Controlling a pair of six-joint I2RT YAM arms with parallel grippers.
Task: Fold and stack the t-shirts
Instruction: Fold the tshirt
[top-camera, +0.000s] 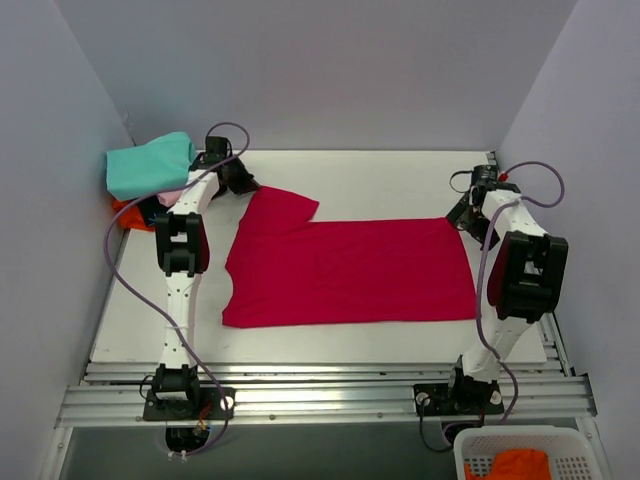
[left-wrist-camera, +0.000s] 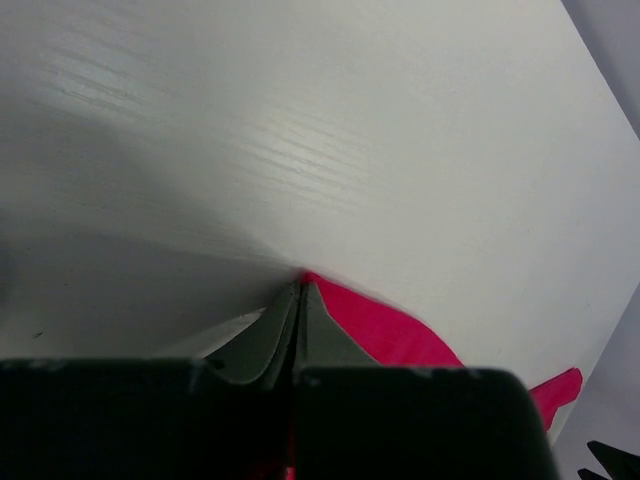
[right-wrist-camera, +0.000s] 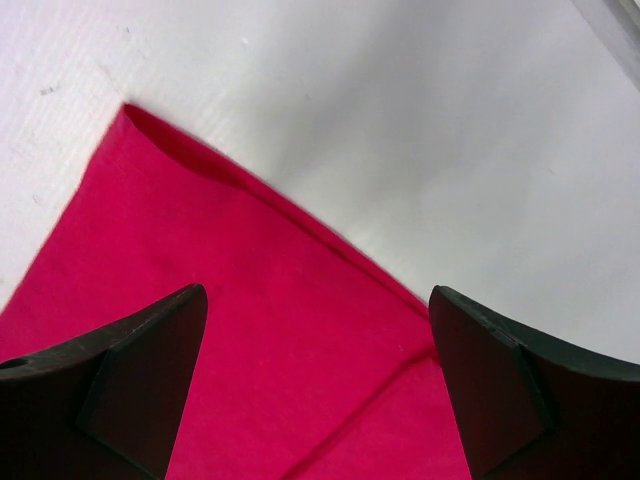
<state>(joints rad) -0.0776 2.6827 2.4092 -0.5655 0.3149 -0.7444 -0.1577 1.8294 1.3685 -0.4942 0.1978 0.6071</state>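
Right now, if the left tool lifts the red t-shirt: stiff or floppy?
Likely floppy: the red t-shirt lies thin and flat, so it should drape from the left tool. Probably light, being thin cloth. Pushed, it would likely bunch, not slide.

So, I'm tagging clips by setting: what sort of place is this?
Likely a robotics lab cell: white table boxed in by plain grey walls, left arm and right arm bolted to a metal rail, crimson t-shirt laid out.

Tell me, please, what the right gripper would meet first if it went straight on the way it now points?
Probably the crimson-red short-sleeved cloth t-shirt: the right gripper stands open above its corner, red cloth filling the gap between the fingers. The white table lies just beyond the hem; depth is unclear.
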